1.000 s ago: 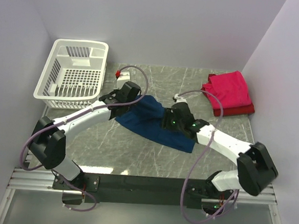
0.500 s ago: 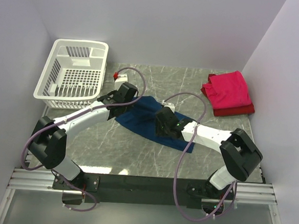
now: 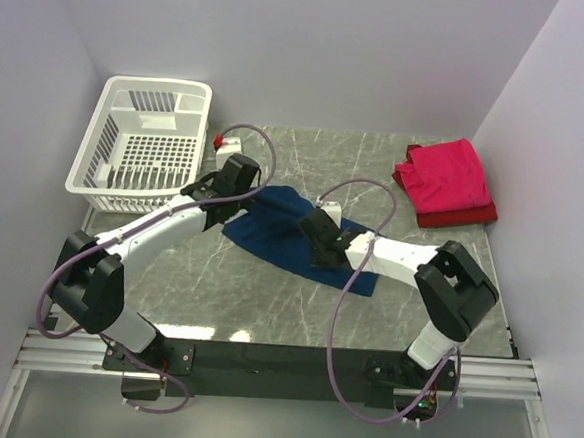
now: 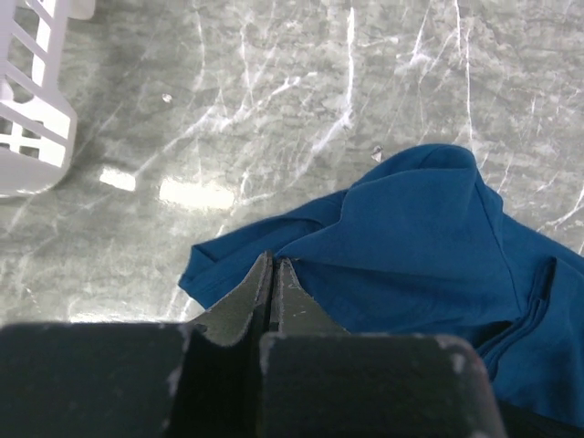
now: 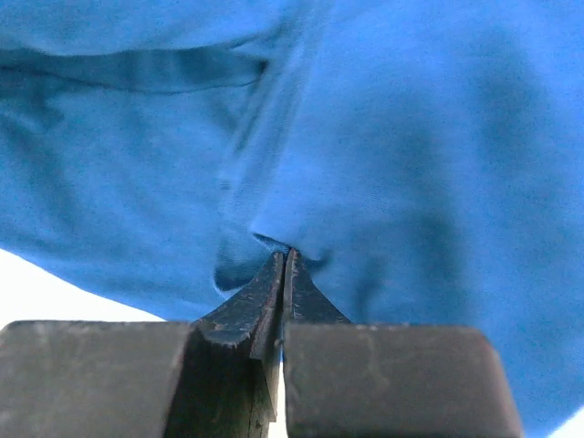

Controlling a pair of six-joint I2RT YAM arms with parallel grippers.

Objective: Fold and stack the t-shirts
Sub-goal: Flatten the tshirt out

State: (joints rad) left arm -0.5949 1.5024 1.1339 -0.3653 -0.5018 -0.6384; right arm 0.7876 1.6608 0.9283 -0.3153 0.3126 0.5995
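Both the left arm (image 3: 156, 228) and the right arm (image 3: 398, 254) have white tubular links between bulky black joint housings. A lilac cable (image 3: 268, 155) loops along each. The left gripper (image 4: 272, 259) and right gripper (image 5: 284, 255) carry dark, wedge-shaped fingers with scuffed, pale-flecked edges.

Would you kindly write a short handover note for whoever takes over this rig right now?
Left end effector: shut, pinching an edge of the blue shirt.
Right end effector: shut, pinching a fold nearer the shirt's middle.
Blue shirt: crumpled, mid-table.
Done: pink shirt lies folded on the dark red shirt, far right corner.
Left: fold the blue shirt, then add it to that stack.
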